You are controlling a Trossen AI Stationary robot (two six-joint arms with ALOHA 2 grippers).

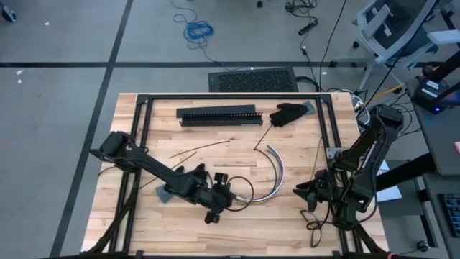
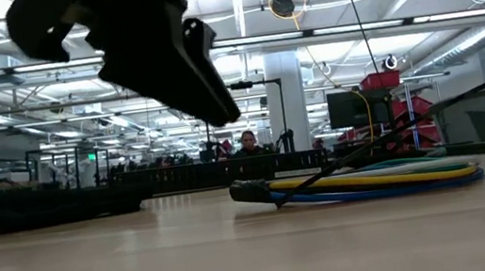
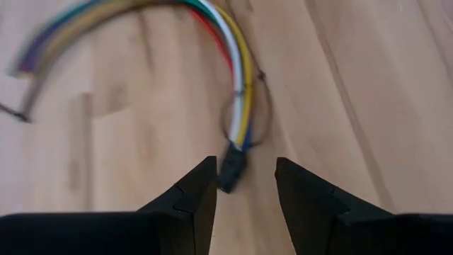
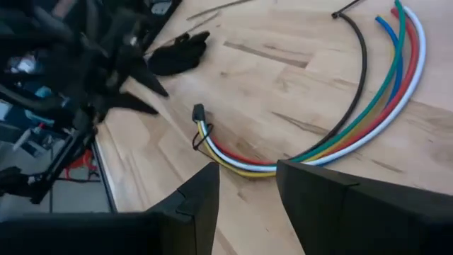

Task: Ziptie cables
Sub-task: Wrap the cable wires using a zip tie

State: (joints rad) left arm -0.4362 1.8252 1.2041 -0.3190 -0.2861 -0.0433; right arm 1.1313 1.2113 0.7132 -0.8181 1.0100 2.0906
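The cables lie in one curved bundle on the wooden table: white, yellow, green, blue and red wires plus a thicker black one. A thin black loop circles the bundle near its black-tipped end. My left gripper is open and hovers above the table. Its fingers stand on either side of that black tip and touch nothing. My right gripper is open too, near the table's right side, facing the bundle from a short way off.
A long black slotted bar and a black glove lie near the far edge. Thin straight black strips rest on the wood between the bar and the bundle. A black frame borders the table.
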